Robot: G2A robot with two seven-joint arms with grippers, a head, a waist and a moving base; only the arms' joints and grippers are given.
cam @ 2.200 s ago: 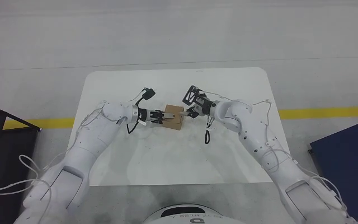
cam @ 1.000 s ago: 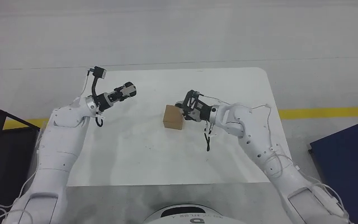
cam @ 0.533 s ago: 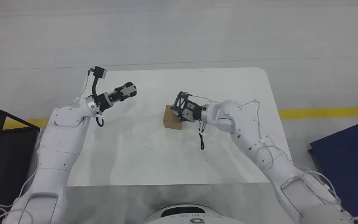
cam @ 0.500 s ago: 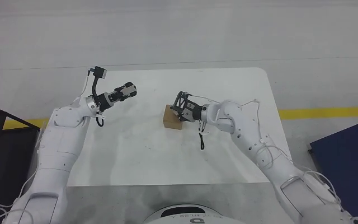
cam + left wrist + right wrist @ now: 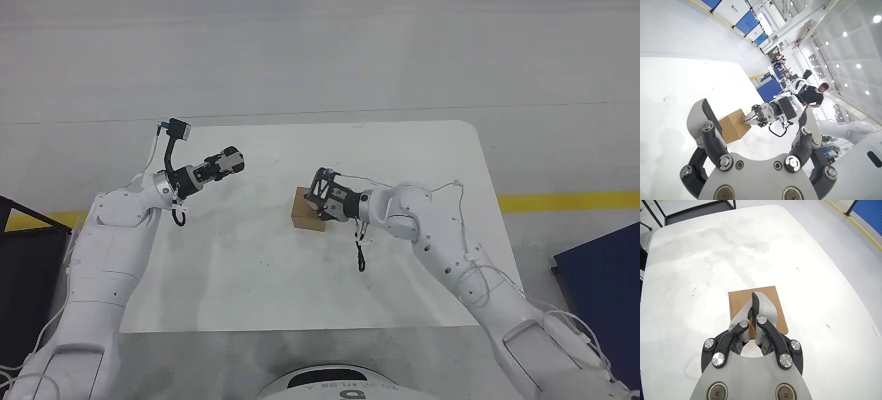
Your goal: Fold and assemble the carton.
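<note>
Right pincer (image 5: 754, 295) crept onto carton (image 5: 737, 300), seemingly pressing.

my right gripper (image 5: 754, 297) hides the middle of the carton (image 5: 777, 308), so that part of its top is out of my sight.

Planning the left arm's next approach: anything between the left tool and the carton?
Nothing visible does. The left tool is open, apart from the carton, with only bare table between them. The right tool, shut, sits at the carton's top on the side away from the left tool, outside that path.
</note>
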